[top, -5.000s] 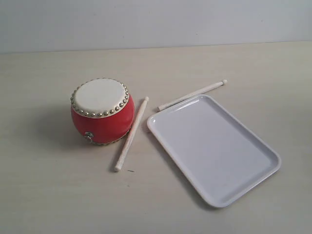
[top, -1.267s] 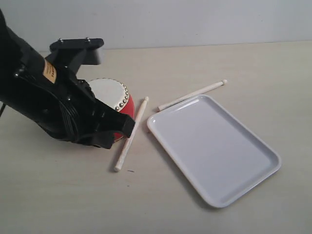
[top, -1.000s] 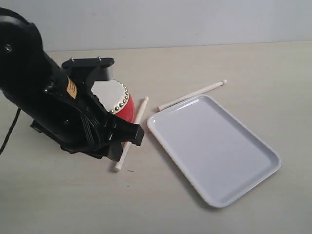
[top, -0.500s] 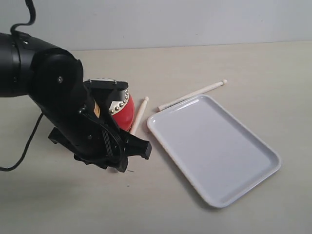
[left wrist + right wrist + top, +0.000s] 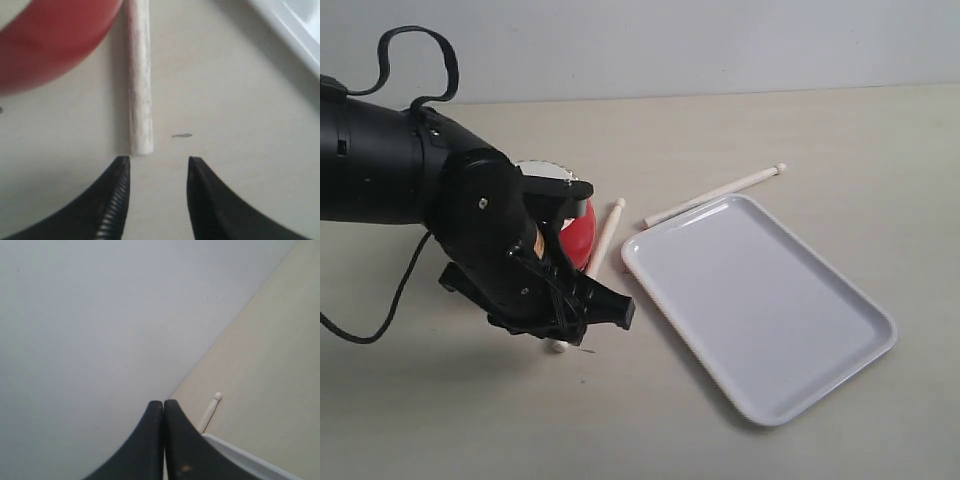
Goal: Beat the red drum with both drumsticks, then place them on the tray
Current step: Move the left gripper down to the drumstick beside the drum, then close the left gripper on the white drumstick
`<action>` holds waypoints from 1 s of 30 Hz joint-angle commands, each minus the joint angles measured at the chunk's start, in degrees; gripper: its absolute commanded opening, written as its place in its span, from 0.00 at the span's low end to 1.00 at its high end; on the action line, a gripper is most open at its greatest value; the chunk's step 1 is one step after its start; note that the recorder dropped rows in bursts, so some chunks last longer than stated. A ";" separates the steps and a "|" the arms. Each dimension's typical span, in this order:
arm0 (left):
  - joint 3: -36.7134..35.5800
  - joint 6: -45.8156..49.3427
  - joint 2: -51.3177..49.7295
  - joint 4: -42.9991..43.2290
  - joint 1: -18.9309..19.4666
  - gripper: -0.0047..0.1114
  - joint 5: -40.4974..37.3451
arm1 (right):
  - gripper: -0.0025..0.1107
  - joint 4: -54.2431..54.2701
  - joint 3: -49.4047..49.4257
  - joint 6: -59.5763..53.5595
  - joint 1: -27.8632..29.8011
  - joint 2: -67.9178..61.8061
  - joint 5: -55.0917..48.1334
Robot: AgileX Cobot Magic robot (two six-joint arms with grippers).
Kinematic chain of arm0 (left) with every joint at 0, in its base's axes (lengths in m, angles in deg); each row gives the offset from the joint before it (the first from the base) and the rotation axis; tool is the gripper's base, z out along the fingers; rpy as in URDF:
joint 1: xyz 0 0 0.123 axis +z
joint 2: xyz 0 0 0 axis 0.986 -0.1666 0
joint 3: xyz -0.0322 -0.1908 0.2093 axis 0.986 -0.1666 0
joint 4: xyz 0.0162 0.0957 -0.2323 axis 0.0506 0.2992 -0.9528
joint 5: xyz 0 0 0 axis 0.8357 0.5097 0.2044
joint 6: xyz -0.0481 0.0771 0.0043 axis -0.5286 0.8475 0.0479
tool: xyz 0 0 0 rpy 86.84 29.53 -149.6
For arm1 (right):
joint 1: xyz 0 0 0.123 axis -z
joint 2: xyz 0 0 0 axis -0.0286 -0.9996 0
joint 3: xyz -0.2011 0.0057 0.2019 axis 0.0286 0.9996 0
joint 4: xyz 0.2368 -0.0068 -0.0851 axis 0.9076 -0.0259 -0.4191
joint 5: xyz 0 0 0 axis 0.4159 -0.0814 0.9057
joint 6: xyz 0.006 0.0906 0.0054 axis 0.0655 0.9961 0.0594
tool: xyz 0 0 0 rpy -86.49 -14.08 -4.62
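The red drum is mostly hidden behind my left arm; its glossy side fills a corner of the left wrist view. One drumstick lies beside the drum, between it and the tray. My left gripper is open and empty, low over the table, its fingertips just short of that drumstick's blunt end. The other drumstick lies along the tray's far edge. My right gripper is shut, empty, up in the air, out of the exterior view, with that drumstick and a tray corner beyond it.
The pale table surface carries a small dark mark near the stick's end. The tray's rim shows in a corner of the left wrist view. A plain grey wall runs behind the table. My left arm's cable loops above it.
My left arm has swung in from the left and lowered in front of the drum, bringing its open gripper down to the near end of the drumstick. Drum, sticks and tray have not moved.
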 commanded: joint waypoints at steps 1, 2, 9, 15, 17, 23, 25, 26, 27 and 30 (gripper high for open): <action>0.43 -0.77 -1.74 1.31 -0.03 0.37 1.41 | 0.02 -0.57 0.26 -0.54 -0.13 0.36 0.02; 0.43 -0.77 -2.28 1.31 -0.03 0.37 1.41 | 0.02 -0.57 0.26 -0.54 -0.13 0.36 0.02; 0.43 -0.77 -4.27 1.39 -0.03 0.37 2.18 | 0.02 -0.57 0.26 -0.54 -0.13 0.36 0.02; 0.43 -0.77 -4.50 1.80 -0.03 0.37 4.53 | 0.02 -0.57 0.26 -0.54 -0.13 0.36 0.02; 0.43 -0.77 -4.50 2.06 -0.03 0.37 5.16 | 0.02 -0.57 0.26 -0.54 -0.13 0.36 0.02; 0.43 -0.88 -5.34 3.30 0.08 0.37 5.80 | 0.02 -0.57 0.26 -0.54 -0.13 0.36 0.02; 0.43 -0.88 -5.91 3.30 0.08 0.37 5.80 | 0.02 -0.57 0.26 -0.54 -0.13 0.36 0.02; 0.43 -0.88 -6.03 3.30 0.08 0.37 5.80 | 0.02 -0.57 0.26 -0.54 -0.13 0.36 0.02; 0.43 -0.88 -6.01 3.20 0.08 0.37 5.80 | 0.02 -0.57 0.26 -0.54 -0.13 0.36 0.02; 0.43 -0.88 -6.27 3.20 0.08 0.37 5.80 | 0.02 -0.57 0.26 -0.54 -0.13 0.36 0.02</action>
